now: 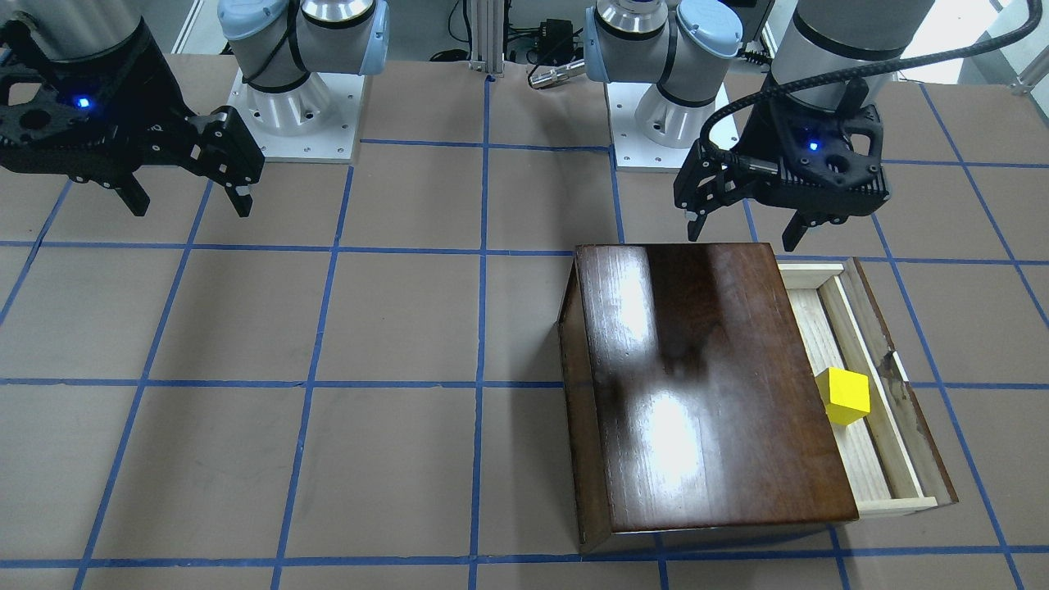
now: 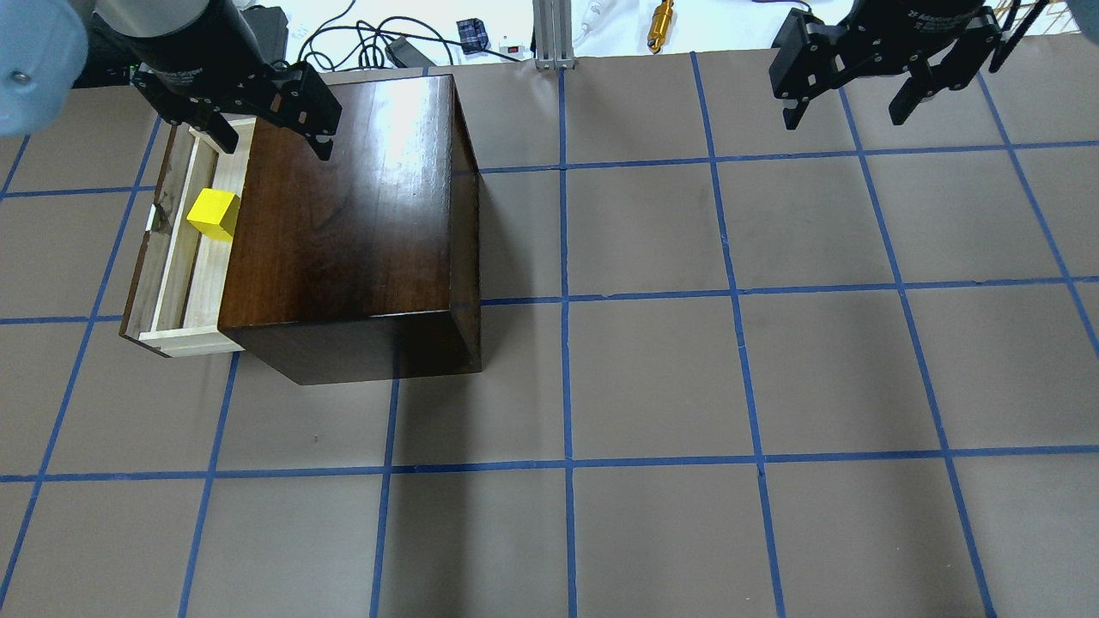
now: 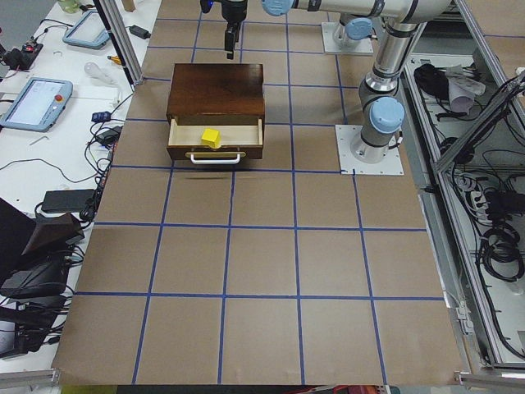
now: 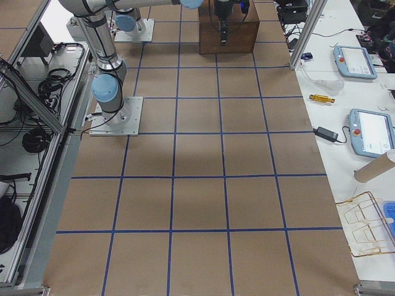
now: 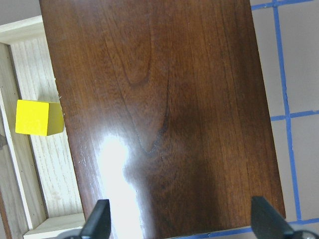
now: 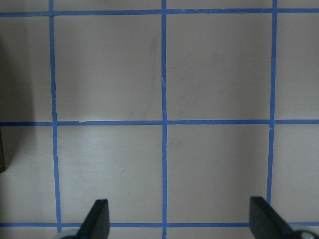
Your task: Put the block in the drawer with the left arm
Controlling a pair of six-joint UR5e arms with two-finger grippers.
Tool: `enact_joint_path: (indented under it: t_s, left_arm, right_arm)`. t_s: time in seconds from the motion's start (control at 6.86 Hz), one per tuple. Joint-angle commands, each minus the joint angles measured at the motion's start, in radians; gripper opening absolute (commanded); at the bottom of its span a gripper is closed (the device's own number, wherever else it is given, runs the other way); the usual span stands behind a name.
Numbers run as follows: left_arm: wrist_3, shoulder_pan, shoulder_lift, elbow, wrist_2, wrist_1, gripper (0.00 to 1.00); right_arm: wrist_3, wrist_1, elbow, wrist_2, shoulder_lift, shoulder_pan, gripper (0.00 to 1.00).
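The yellow block (image 1: 844, 396) lies inside the pulled-out drawer (image 1: 897, 501) of the dark-brown wooden box (image 1: 697, 385). It also shows in the overhead view (image 2: 213, 214) and in the left wrist view (image 5: 37, 117), resting on the drawer's pale floor (image 5: 35, 164) against the box edge. My left gripper (image 1: 746, 231) is open and empty. It hangs above the box's end nearest the robot (image 2: 276, 146), apart from the block. My right gripper (image 1: 190, 205) is open and empty over bare table at the other side (image 2: 843, 116).
The table is brown paper with a blue tape grid (image 2: 567, 300). The two arm bases (image 1: 299, 106) (image 1: 668, 115) stand at the robot's edge. Cables and a brass part (image 2: 661, 17) lie beyond the far edge. Tablets (image 3: 33, 98) sit on side benches.
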Motion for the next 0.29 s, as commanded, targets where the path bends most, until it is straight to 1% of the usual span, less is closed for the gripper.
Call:
enact_joint_path:
  t_s: [0.0, 0.15]
  left_arm:
    - [0.000, 0.003, -0.004, -0.001, -0.006, 0.000, 1.00]
    - [0.000, 0.003, -0.004, -0.001, 0.000, 0.002, 1.00]
  right_arm:
    - [0.000, 0.000, 0.000, -0.001, 0.001, 0.000, 1.00]
    - [0.000, 0.000, 0.000, 0.000, -0.001, -0.001, 1.00]
